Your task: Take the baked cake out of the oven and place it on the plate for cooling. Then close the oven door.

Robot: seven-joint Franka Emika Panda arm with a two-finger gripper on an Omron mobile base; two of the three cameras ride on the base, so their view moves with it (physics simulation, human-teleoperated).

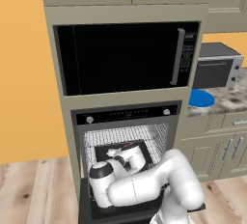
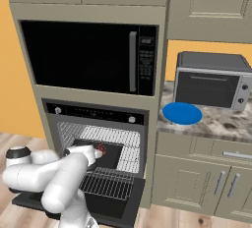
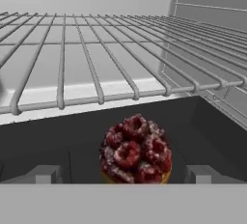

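Wire racks fill your hand view's upper half; low centre, the cake (image 3: 136, 150) sits on a dark tray (image 3: 58, 141) inside the oven (image 1: 126, 136), between your pincer's (image 3: 123, 175) spread fingertips (image 3: 44, 174).

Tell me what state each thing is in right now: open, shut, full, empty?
oven door: folded down, open.
oven: open, dark tray on its rack.
baked cake: inside, on the tray, not gripped.
gripper: open, fingers either side of the cake.
plate: empty, on the counter.
microwave: shut.
toaster oven: shut.
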